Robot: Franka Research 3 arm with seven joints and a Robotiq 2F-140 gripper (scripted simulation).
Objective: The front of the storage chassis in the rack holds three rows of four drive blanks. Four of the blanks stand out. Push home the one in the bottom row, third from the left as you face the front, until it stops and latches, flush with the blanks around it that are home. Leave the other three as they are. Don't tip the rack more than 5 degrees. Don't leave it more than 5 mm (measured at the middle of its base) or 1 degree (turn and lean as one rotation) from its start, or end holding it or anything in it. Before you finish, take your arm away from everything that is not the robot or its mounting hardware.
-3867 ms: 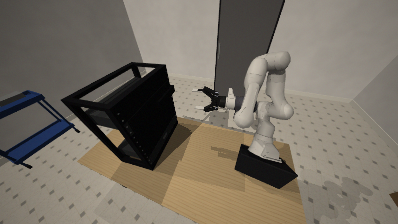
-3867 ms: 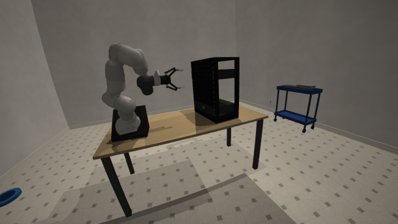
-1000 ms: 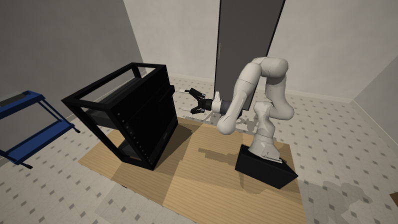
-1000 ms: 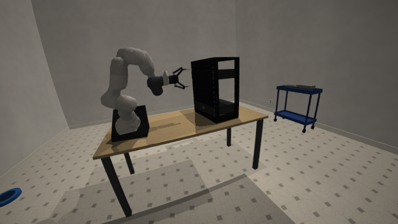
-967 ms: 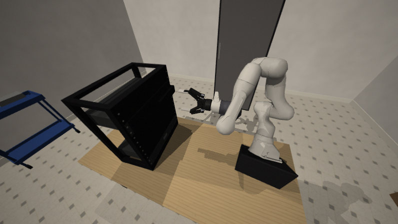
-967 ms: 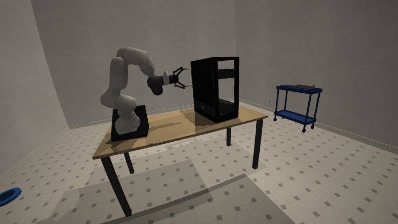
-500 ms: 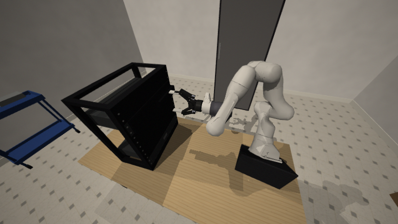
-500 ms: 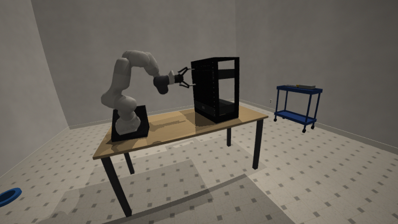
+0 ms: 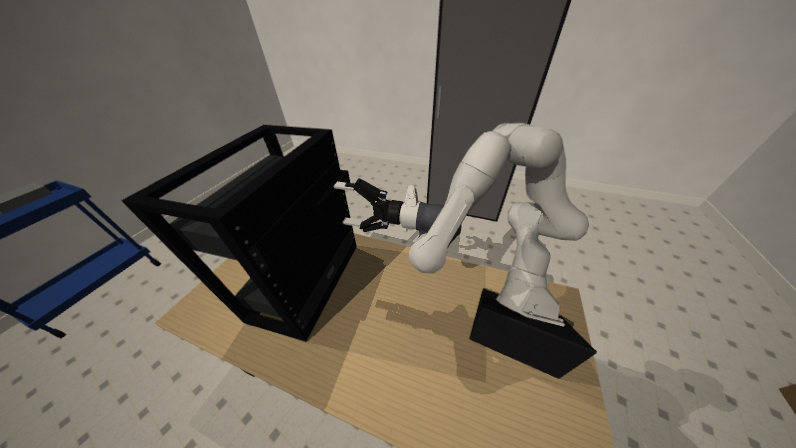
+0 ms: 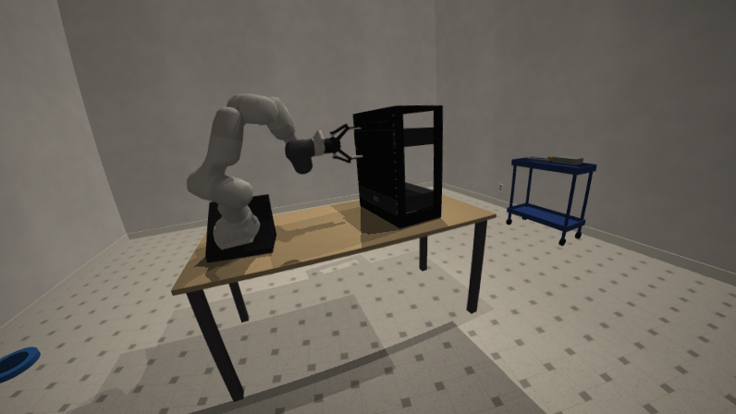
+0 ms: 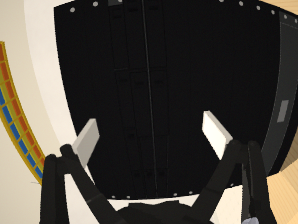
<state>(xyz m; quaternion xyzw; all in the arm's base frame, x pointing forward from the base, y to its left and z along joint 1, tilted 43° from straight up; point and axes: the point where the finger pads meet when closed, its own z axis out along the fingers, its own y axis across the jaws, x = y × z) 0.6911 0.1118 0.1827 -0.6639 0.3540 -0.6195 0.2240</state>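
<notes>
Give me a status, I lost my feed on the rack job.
Hand open, empty, at the rack front's upper part. Target blank too dark to pick out; not visibly pushed. Nothing between hand and rack face.
</notes>
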